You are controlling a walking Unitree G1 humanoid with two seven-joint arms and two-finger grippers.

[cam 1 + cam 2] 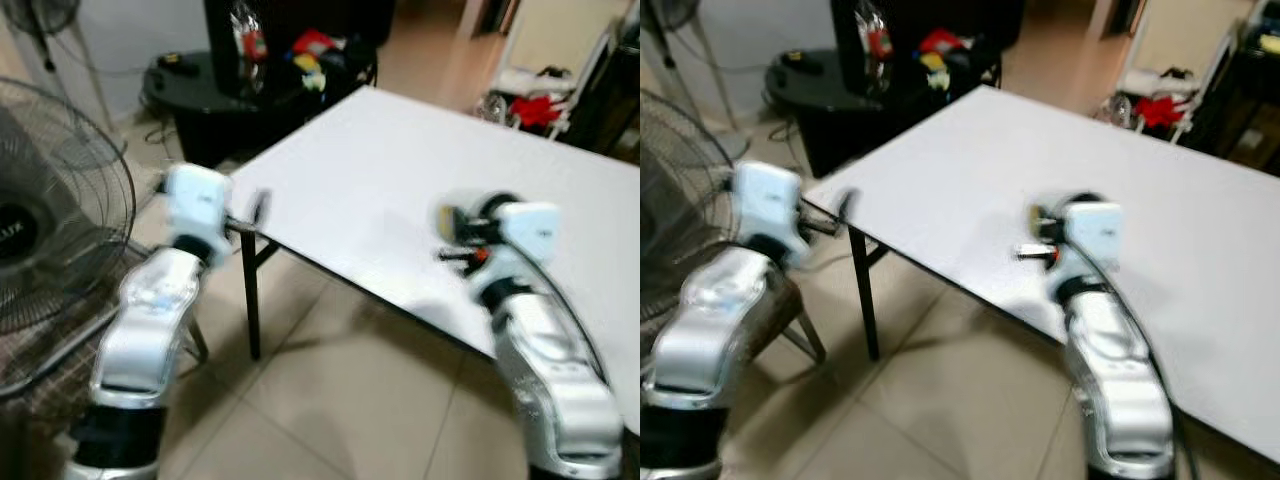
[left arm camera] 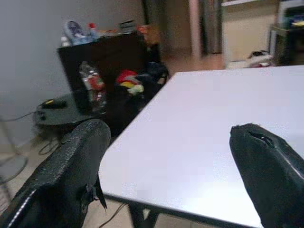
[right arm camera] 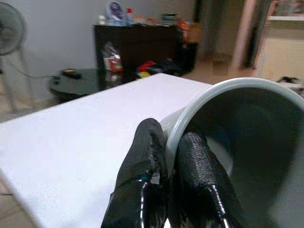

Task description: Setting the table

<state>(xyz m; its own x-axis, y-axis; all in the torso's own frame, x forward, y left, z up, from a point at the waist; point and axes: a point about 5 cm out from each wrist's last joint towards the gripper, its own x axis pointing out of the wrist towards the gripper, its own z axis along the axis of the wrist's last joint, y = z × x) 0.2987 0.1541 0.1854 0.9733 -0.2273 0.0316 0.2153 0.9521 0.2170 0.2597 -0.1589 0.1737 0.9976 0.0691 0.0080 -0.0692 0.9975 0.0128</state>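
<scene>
A bare white table stands before me, seen corner-on. My right gripper is shut on the rim of a grey cup, one finger inside the cup and one outside. In the head views this gripper hovers over the table's near edge, and the cup is a pale blur there. By the table's left corner, my left gripper is open with nothing between its fingers. It also shows in the left eye view, just off the table edge.
A large floor fan stands close on my left. Behind the table are a low black round table and a dark cabinet with clutter. Red items lie at the far right. A black table leg stands on the tiled floor.
</scene>
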